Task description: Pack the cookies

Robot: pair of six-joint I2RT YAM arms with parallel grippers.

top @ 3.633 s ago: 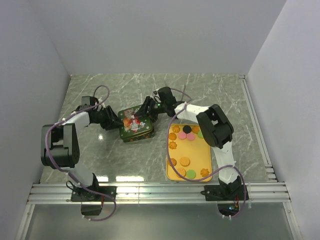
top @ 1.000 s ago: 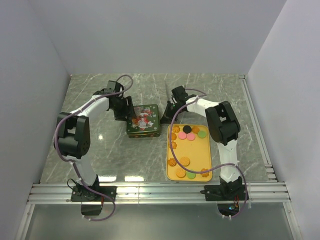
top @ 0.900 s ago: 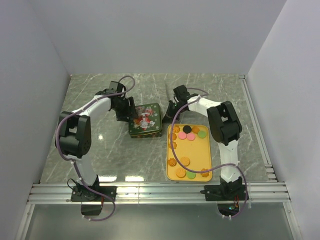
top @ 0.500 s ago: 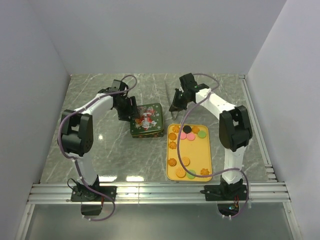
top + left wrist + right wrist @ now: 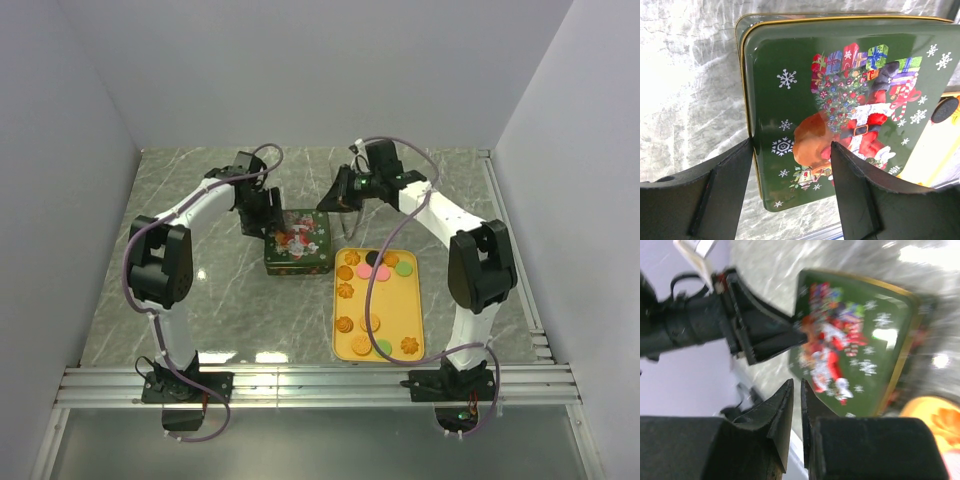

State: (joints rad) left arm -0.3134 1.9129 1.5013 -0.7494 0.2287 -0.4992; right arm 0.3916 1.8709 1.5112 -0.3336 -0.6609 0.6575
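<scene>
Several cookies (image 5: pixel 370 322) in golden-brown, pink, green and black lie on a yellow tray (image 5: pixel 396 303). Left of the tray sits a closed green Christmas tin (image 5: pixel 297 242) with a Santa picture on its lid (image 5: pixel 850 95). My left gripper (image 5: pixel 265 218) is open at the tin's back left corner. In the left wrist view it (image 5: pixel 790 145) has one finger beside the tin's left edge and the other over the lid. My right gripper (image 5: pixel 328 198) hangs above the table behind the tin. Its (image 5: pixel 796 385) fingers are shut with nothing between them.
White walls enclose the grey marble table (image 5: pixel 190 290) on three sides. A metal rail (image 5: pixel 320 385) runs along the near edge by the arm bases. A black cookie (image 5: pixel 945 110) and the tray's edge (image 5: pixel 932 150) show just right of the tin.
The tin has slid a little right toward the tray with my left gripper behind it. My right arm has lifted up and back from the tin's right side.
</scene>
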